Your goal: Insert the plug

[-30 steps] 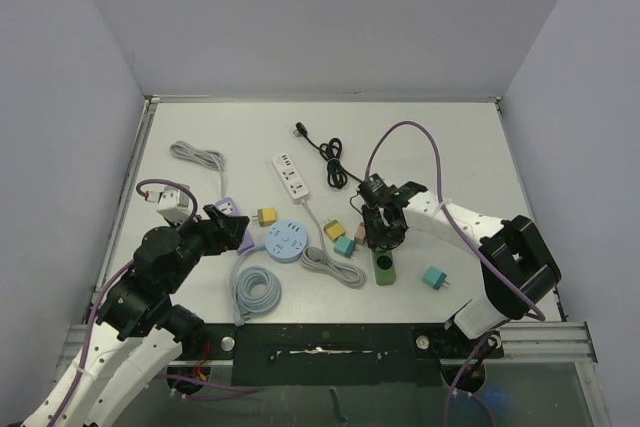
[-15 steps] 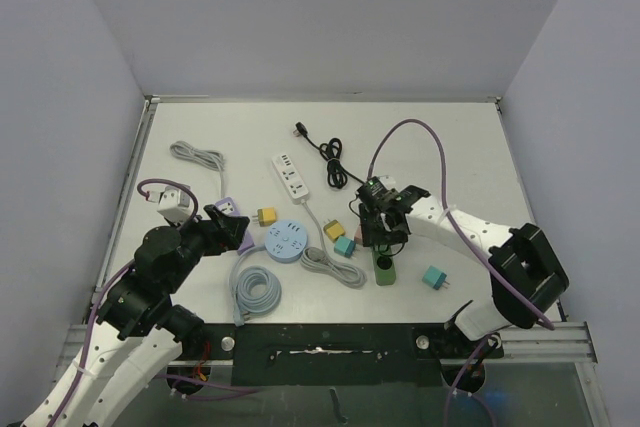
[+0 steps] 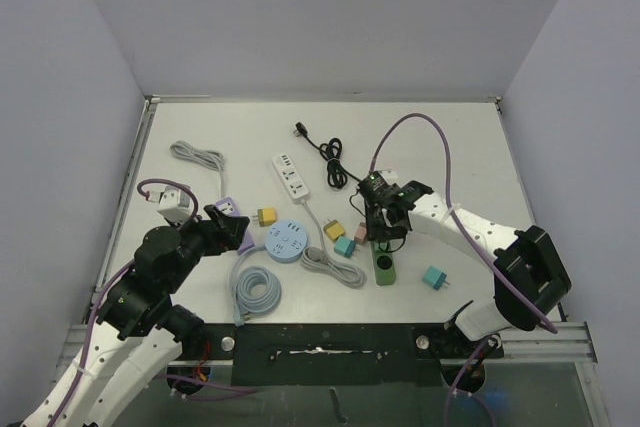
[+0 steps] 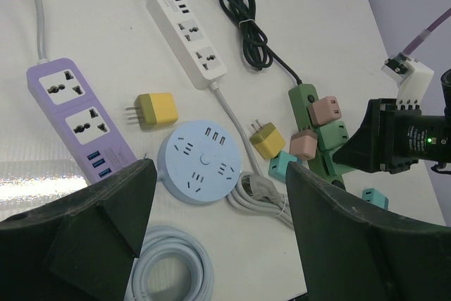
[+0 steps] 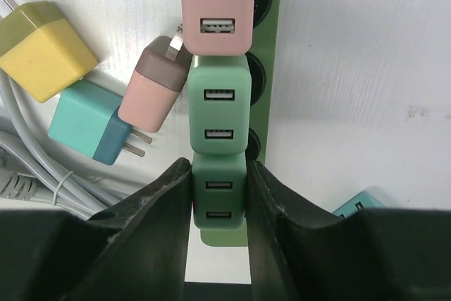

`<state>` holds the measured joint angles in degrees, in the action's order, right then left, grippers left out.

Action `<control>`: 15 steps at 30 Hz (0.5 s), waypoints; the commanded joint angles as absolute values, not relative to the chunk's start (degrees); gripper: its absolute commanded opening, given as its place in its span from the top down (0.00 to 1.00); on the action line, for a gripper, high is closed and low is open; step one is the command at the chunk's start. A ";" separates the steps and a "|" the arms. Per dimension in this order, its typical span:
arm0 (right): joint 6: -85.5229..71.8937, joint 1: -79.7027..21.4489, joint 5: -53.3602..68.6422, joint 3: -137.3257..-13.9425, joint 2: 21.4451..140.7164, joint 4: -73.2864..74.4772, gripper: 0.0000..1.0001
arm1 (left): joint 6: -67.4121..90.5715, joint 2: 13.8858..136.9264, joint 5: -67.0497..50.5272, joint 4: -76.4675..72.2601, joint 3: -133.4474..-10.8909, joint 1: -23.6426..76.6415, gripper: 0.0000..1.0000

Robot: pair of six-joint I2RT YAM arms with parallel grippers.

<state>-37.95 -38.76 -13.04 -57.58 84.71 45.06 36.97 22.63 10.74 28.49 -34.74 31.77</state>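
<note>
The left gripper (image 4: pixel 218 234) hangs wide open at the worktop's (image 3: pixel 450 147) 8 o'clock side, well away from the job. The right gripper (image 5: pixel 218 172) is nearer and is clamped on the pale green plug (image 5: pixel 218 202). The plug sits at the 6 o'clock end of the green power strip (image 5: pixel 273 33), whose long axis runs from 12 to 6. It probably only needs pressing straight down.
</note>
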 commanded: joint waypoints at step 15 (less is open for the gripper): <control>-37.38 -37.90 -11.32 -48.93 88.75 37.17 1.00 | 36.53 22.27 11.69 26.81 -35.20 31.73 0.27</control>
